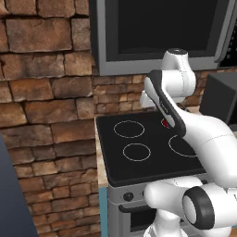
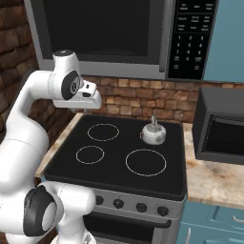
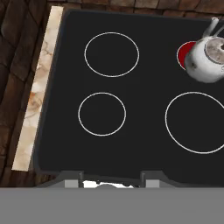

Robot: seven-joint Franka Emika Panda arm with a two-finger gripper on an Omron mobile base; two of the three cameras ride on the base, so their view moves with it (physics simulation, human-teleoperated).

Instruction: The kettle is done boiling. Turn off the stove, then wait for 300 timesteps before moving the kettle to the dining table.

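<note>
Pincer (image 2: 85,110) of unclear spread hangs empty above my stove (image 2: 114,176), whose burner (image 3: 185,54) glows red under the kettle (image 2: 154,135); I judge the knobs (image 2: 128,206) come next.

A rendered home kitchen. A black glass stove (image 2: 114,152) with four white rings and a row of knobs fills the centre of the right base view, a small silver kettle (image 2: 154,134) on it. A microwave (image 2: 119,33) hangs above, brick backsplash (image 2: 133,100) behind, teal cabinets (image 2: 224,38) upper right, toaster oven (image 2: 221,126) at right on marbled counter (image 2: 214,178).
</note>
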